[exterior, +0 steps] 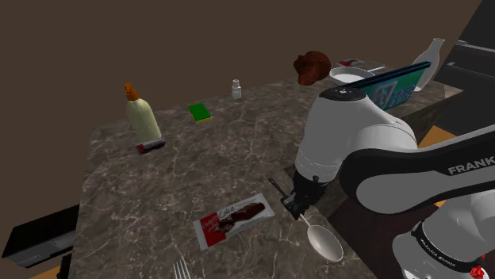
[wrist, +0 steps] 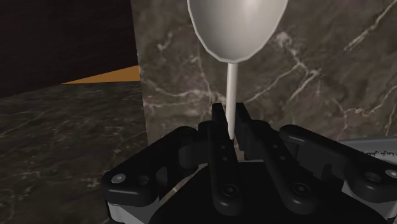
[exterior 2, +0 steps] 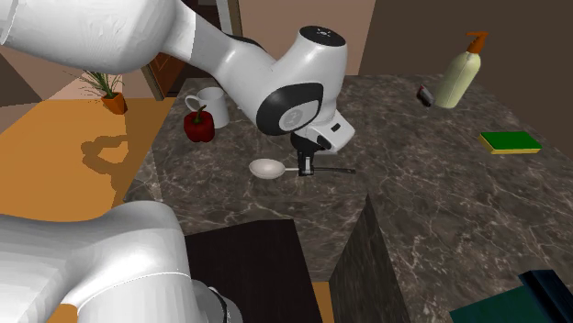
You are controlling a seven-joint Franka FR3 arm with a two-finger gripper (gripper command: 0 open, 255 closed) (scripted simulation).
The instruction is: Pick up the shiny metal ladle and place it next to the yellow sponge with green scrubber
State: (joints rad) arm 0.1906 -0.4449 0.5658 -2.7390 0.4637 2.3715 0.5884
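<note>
The shiny metal ladle lies level at the counter's near edge, its bowl pointing away from the gripper. My black gripper is shut on the ladle's thin handle, with a finger pressed on either side. I cannot tell whether the ladle rests on the marble or hangs just above it. The sponge, green on top with a yellow edge, lies far across the counter, near the far edge in the shoulder view.
A cream pump bottle and a small dark object stand near the sponge. A chocolate bar packet and a fork lie near the gripper. A red pepper, mug, bowl and teal box crowd the arm's side.
</note>
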